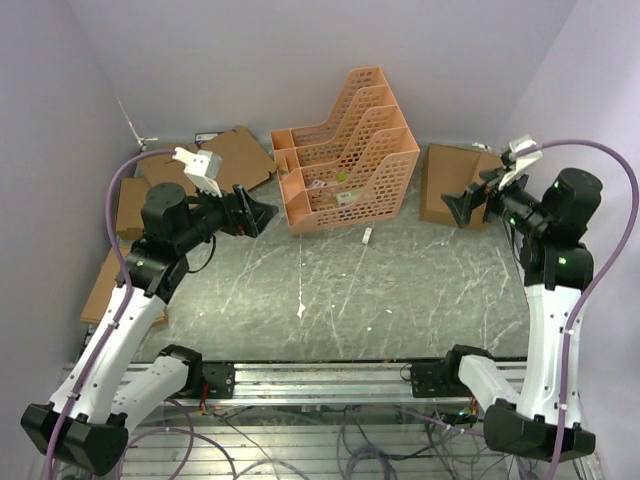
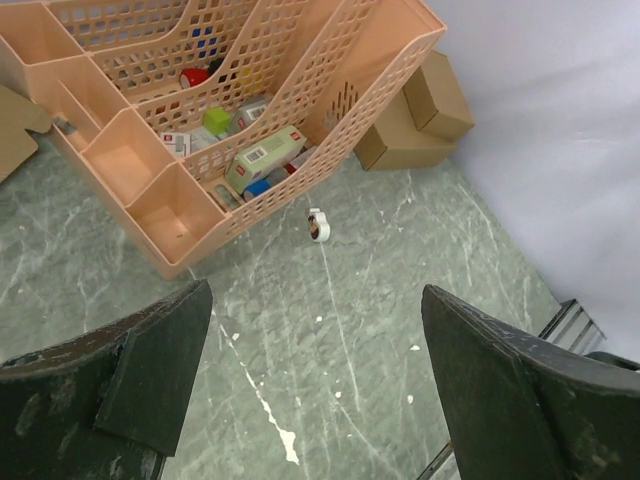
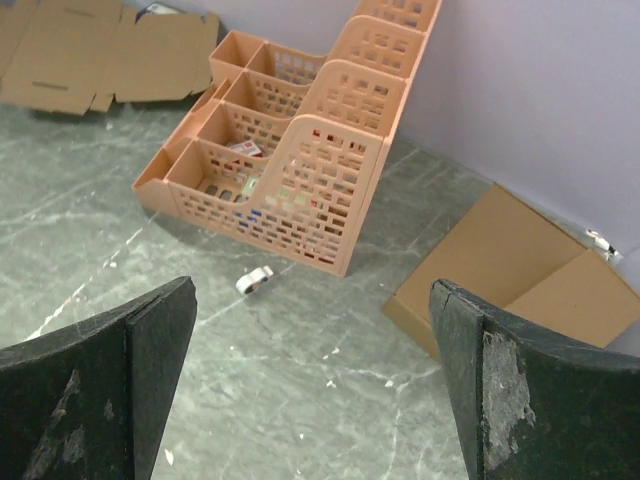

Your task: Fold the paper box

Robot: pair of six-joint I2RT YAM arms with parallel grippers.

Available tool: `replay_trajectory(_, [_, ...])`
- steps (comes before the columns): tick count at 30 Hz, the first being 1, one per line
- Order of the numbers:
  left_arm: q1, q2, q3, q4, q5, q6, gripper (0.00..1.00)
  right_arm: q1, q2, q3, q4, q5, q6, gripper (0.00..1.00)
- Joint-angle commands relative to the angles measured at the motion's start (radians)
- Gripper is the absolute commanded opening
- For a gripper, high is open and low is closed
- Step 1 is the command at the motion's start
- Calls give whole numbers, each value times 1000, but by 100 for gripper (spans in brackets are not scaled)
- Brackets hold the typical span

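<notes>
The paper box is a flat brown die-cut cardboard sheet (image 1: 243, 153) with flaps, lying at the back left by the wall; it also shows in the right wrist view (image 3: 100, 50). My left gripper (image 1: 262, 215) hangs in the air just in front of it, open and empty, with jaws wide apart over bare table in the left wrist view (image 2: 315, 330). My right gripper (image 1: 458, 207) is raised at the far right, open and empty, its jaws also wide apart (image 3: 310, 320).
An orange lattice file rack (image 1: 345, 150) holding small items stands at the back centre. A small white object (image 1: 367, 236) lies in front of it. Ready-made brown boxes (image 1: 455, 185) sit at the back right. More cardboard boxes (image 1: 108, 280) lie along the left edge.
</notes>
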Motion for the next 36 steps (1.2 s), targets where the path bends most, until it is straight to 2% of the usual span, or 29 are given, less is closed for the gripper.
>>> replay_trajectory(1, [-14,15,6,-59,-61,131,94,-61,-61,-54,-68,-179,-153,100])
replay_trajectory(4, [-16,66,58,-180,-183,265,88,-81,-84,-107,-53,-233,-159,100])
replay_trajectory(8, [-18,158,83,-274,-448,454,87,-90,-60,-165,-29,-285,-165,100])
replay_trajectory(12, [-19,307,47,-246,-713,639,90,-91,47,-139,-35,-358,-168,100])
replay_trajectory(16, [-16,477,53,-190,-851,763,92,-83,154,-121,-35,-446,-162,100])
replay_trajectory(20, [-16,578,6,-9,-929,981,93,-73,189,-180,91,-465,-109,100])
replay_trajectory(24, [-15,685,-41,182,-982,1074,93,-59,223,-228,209,-479,-46,100])
replay_trajectory(29, [-5,833,-108,473,-1050,1176,92,-14,258,-188,121,-479,-119,100])
replay_trajectory(34, [4,948,-107,643,-1096,1229,89,44,239,-223,141,-446,-126,100])
replay_trajectory(36, [8,985,-99,681,-1103,1243,84,52,230,-236,145,-438,-131,100])
